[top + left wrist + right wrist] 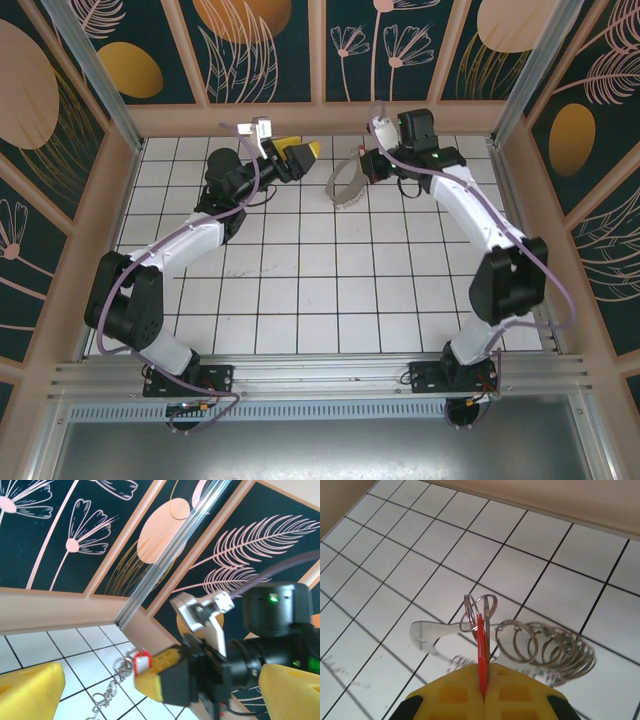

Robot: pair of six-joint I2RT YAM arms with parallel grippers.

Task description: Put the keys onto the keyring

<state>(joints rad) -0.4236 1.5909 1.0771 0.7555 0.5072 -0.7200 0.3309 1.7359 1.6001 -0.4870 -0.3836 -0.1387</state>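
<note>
Right wrist view: the key is pinched edge-on in the clenched right gripper, and the keyring dangles just beyond its tips. Opposite, the left gripper is spread wide and empty. Threading seems in hand; next, the ring must be caught and steadied.

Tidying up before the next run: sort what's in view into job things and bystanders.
Job: red key, pinched by the shut right gripper; keyring dangling with it; open left gripper.
Not job: tiled table; flowered walls.
</note>
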